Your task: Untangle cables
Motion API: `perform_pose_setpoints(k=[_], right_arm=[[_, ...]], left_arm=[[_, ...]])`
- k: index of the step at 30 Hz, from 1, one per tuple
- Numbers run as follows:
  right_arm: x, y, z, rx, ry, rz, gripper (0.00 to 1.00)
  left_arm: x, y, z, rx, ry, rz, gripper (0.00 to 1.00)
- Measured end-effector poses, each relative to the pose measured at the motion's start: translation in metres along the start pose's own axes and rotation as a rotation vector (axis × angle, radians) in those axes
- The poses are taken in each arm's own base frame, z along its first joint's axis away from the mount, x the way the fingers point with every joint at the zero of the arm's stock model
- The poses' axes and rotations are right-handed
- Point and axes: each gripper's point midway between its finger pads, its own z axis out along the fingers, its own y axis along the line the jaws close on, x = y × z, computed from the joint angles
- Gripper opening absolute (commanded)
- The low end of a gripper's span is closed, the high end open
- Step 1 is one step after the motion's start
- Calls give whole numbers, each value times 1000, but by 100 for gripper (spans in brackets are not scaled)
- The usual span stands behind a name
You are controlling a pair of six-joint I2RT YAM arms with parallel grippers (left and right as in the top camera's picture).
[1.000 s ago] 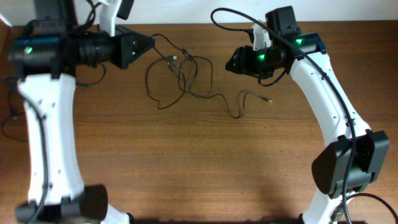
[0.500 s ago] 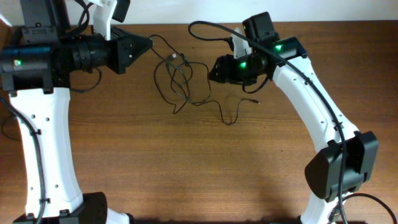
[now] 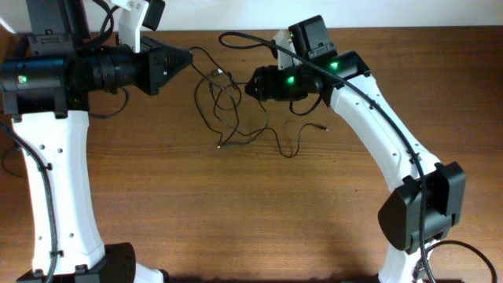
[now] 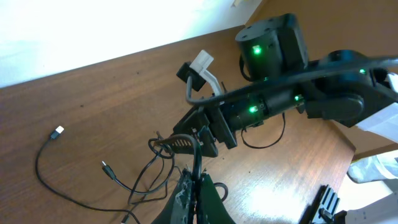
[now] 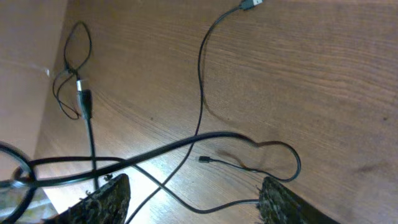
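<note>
Black and thin, the cables lie in a loose snarl on the wooden surface, near its far edge and between the two arms. The left end effector is pinched together on one strand. From its own camera, that cord rises straight out of the closed tips, and from above it runs off into the clump. The right end effector sits right at the other side of the snarl with its fingers standing well apart. A cord crosses the gap between them, but nothing is clamped there.

I would say the job is partly opened up, not finished. One tail already runs clear of the knot, curling out to a small plug that lies alone on the wood. Another end pokes out on the near side of the loops. From the left wrist, a pale-tipped connector also lies free at the end of its own curve.

The middle is the trouble. Several loops overlap and cross each other just beside the right arm's tips, and I cannot tell which strand passes over which. What is left, as I judge it, is to pull those crossings apart and lay each cord out separately.
</note>
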Motion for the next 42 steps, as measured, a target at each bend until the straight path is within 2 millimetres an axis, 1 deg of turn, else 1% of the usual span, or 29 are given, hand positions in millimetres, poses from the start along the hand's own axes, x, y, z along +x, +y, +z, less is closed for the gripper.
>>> perform_pose_setpoints(k=[1,3,6,7,8,10,11,12,14,15,17,19,20,22,24,26,28,33,34,35,36,39,42], right_arm=[[1,-2,2,2,6,-23,86],[3,-5,7,4,16,-122,86],[-7,-3,9,-4,-20,-273,86],[-7,-4,11,-4,-22,-298,86],[-5,-6,14,-2,-11,-298,86],[13,-19,22,15,69,-249,85],[18,-22,22,20,89,-226,81],[30,-28,19,26,142,-168,76],[34,-33,14,14,162,-107,76],[36,-35,8,-22,179,-62,76],[35,-32,0,-100,185,30,75],[31,-23,0,-140,177,87,72],[28,-17,2,-157,165,89,69],[20,7,8,-227,138,67,62],[15,22,11,-270,120,49,61],[16,32,13,-299,125,54,60],[18,37,13,-320,135,60,58],[20,45,9,-366,153,70,56],[21,46,9,-370,156,72,55],[21,46,9,-370,155,72,51],[20,45,9,-366,154,73,51],[25,25,15,-246,160,131,52],[37,12,16,-171,196,173,52]], left_arm=[[0,0,0,0,0,0,0],[0,0,0,0,0,0,0],[0,0,0,0,1,-1,0],[0,0,0,0,1,-1,0],[0,0,0,0,1,-2,0],[1,1,0,-7,3,-2,0],[1,2,0,-14,5,-2,0],[2,4,0,-26,9,-4,0],[2,8,0,-44,13,-4,0],[3,8,0,-49,14,-4,0],[3,9,0,-54,15,-4,0],[3,9,0,-55,15,-4,0],[3,9,0,-55,16,-5,0],[3,10,0,-58,16,-16,0],[3,10,0,-58,15,-22,0],[3,10,0,-58,15,-29,0],[3,10,0,-58,15,-31,0],[2,10,0,-59,13,-33,0],[2,10,0,-59,13,-33,0],[2,10,0,-59,13,-33,0],[2,10,0,-59,13,-33,0],[2,12,0,-68,12,-48,0],[-1,35,-3,-199,-5,-190,0]])
